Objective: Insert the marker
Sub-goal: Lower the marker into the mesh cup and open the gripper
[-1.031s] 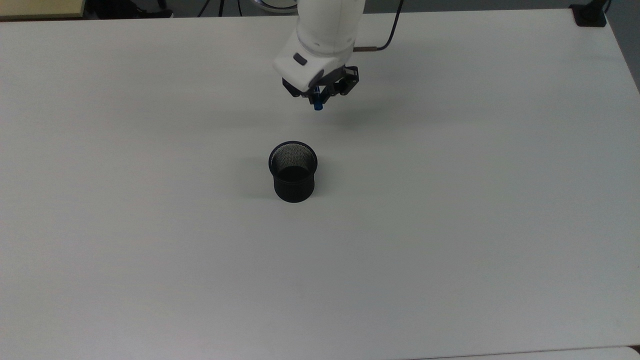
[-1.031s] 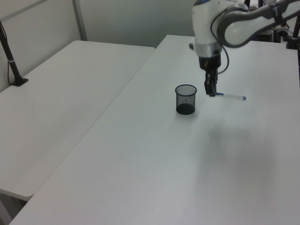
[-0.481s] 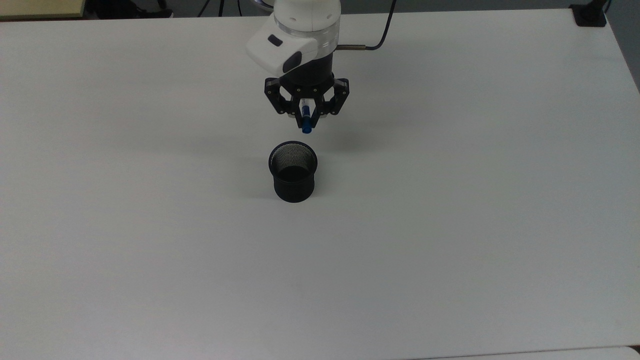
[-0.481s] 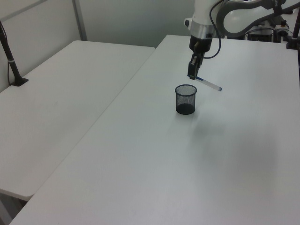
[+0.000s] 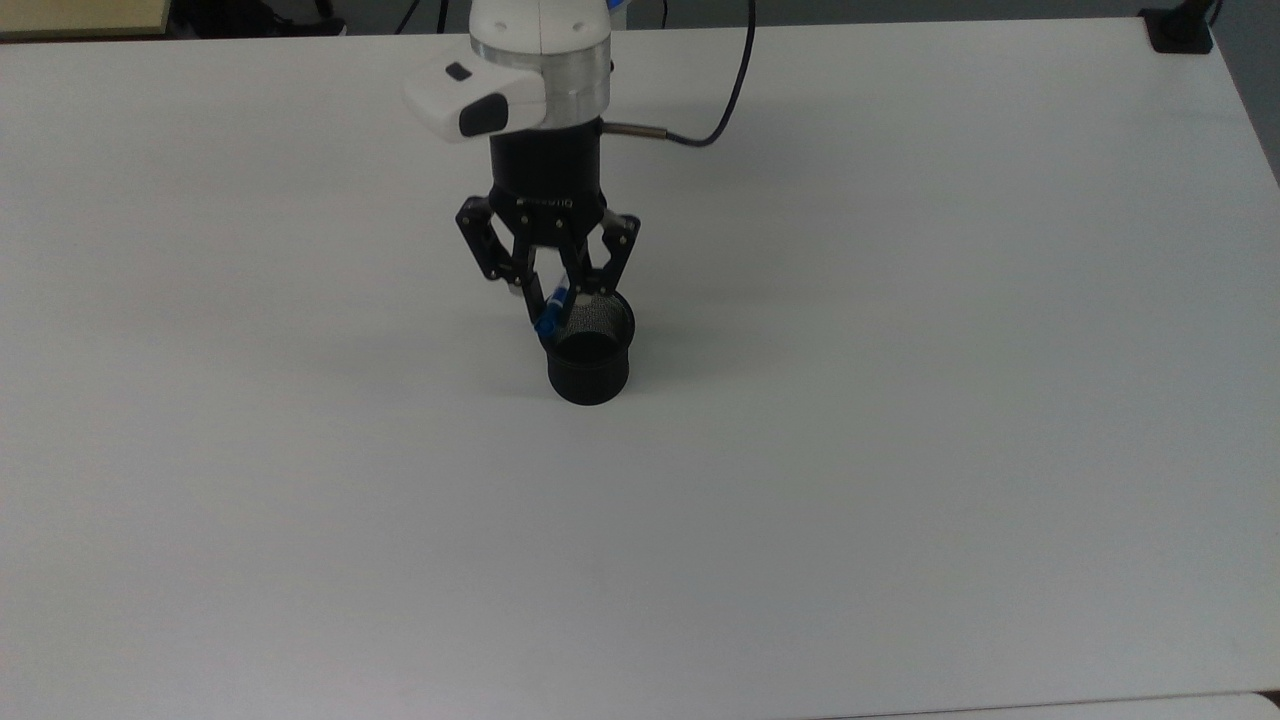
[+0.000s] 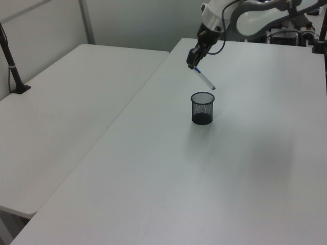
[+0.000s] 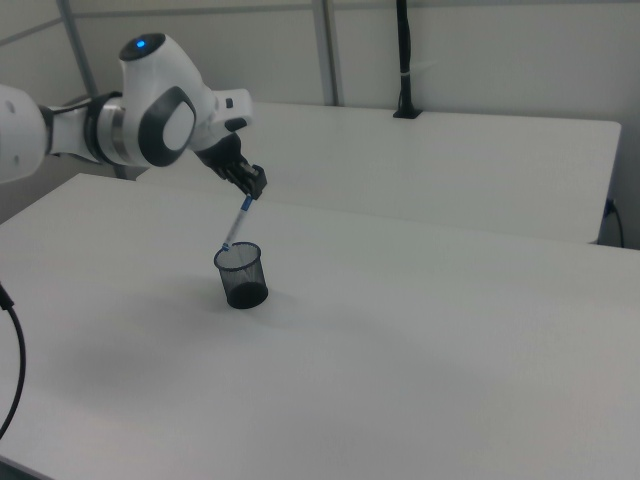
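Since a second ago the hand has swung from behind the black mesh cup to just above its rim, tilting the marker from near level to a steep slant. Its fingers are clamped on the marker's upper end. Below the hand, the barrel slopes down, its small blue end hanging just over the cup's mouth, above the white tabletop.
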{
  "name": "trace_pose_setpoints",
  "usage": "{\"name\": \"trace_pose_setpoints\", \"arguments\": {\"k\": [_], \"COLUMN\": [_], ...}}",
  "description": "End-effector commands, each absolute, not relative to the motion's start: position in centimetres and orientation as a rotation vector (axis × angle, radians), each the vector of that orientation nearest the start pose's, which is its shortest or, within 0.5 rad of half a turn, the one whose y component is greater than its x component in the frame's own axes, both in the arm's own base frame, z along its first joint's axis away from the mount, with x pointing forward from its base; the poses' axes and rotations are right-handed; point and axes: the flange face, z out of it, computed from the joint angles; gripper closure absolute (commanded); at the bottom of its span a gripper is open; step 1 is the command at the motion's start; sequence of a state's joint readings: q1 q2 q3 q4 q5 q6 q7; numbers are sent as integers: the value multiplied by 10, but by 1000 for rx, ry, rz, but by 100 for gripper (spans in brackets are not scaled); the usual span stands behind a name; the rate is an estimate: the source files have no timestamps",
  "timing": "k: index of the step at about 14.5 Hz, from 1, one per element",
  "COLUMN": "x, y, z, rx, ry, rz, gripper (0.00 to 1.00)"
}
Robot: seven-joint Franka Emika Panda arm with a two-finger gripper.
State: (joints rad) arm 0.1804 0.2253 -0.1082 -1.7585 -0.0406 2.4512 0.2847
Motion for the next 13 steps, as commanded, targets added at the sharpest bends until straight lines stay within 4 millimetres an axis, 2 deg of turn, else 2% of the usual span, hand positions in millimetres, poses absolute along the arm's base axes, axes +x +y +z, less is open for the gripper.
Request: {"name": "trace_pose_setpoints", "arguments": {"k": [1,4,7,9,13], "x": [688,688,688,682,672], "y": [57,54,57,59,67], "z": [469,465,454,435,416], "rx": [-2973,-2976,-2988,-3008,-3034], "ry": [355,362,355,351,320], "rz": [-809,-809,-784,-729,-672], "gripper": [100,100,100,100,100]}}
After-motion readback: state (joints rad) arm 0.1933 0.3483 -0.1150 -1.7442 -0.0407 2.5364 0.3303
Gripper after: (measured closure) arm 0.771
